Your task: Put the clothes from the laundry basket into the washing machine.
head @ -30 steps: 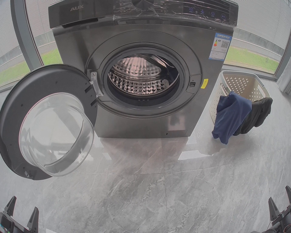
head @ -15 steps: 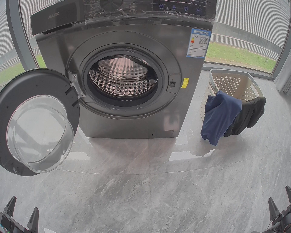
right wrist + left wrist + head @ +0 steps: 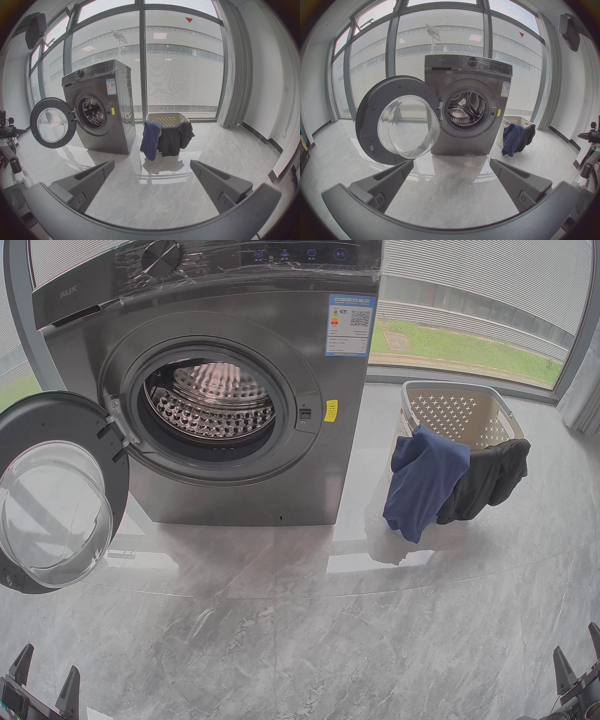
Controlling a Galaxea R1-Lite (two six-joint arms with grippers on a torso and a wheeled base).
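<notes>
Now two garments [image 3: 455,480] drape one laundry basket [image 3: 456,418]

washing machine: just one, a grey front loader [image 3: 312,477] sitting on the left
door: one [image 3: 37,421], round with a glass bowl, swung out to the machine's left
drum: one [image 3: 206,402], shiny steel, inside the opening
laundry basket: one [image 3: 450,412], beige, right of the machine
clothes: two pieces, a blue garment [image 3: 425,484] and a black garment [image 3: 487,480], both draped over the basket's near rim, blue on the left
stickers on the machine front: two, a blue-and-white label [image 3: 350,316] and a small yellow sticker [image 3: 331,410]
dial: one [image 3: 161,255], on the top panel
grippers: two, left gripper [image 3: 50,659] near left, right gripper [image 3: 575,638] near right, two fingers each
</notes>
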